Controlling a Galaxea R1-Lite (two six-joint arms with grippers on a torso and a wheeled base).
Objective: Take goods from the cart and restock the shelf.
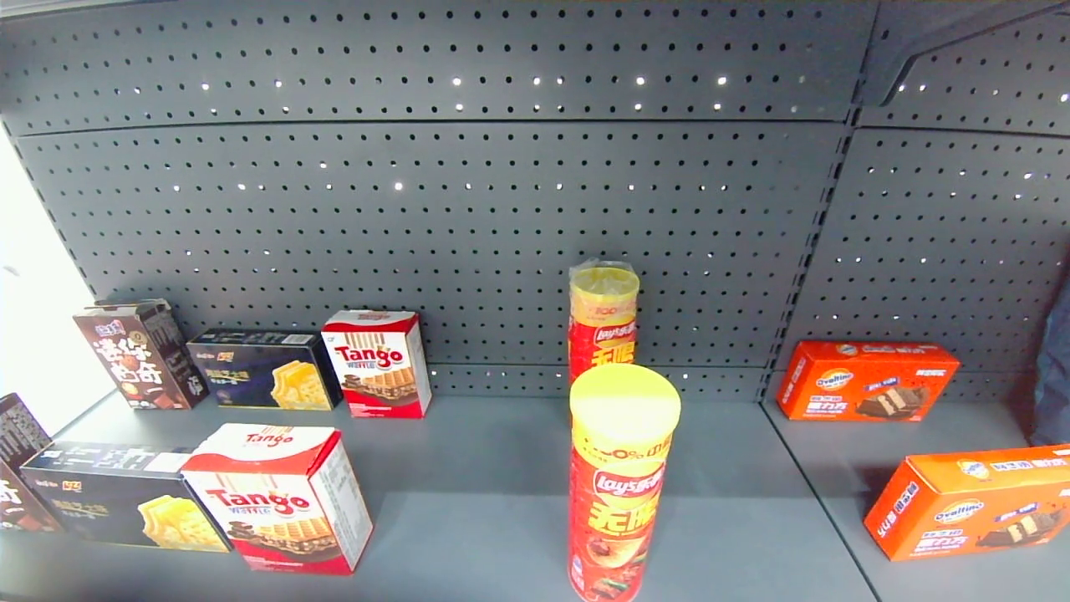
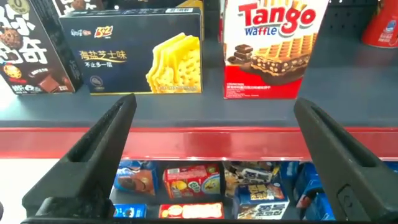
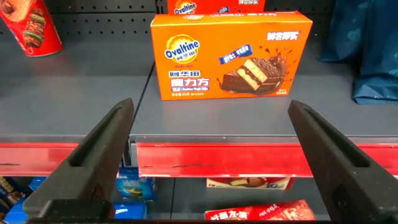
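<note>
on grey shelf (image 1: pixel 501 468), red yellow-lidded chip can (image 1: pixel 619 493); left pincer (image 2: pixel 214 102), right pincer (image 3: pixel 210 104) wide

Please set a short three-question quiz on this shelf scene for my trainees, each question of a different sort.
1. True or false: both tall red crisp tubes with yellow lids, the front one and the back one, lie on their sides.
2. Which item stands on the grey metal shelf ahead of the right gripper? A: a green glass bottle. B: an orange cardboard box picturing a chocolate wafer. C: a blue tin.
3. Fill the gap: the left gripper is ____ and holds nothing.

Key: 1 false, both stand upright; 2 B; 3 open.
</note>
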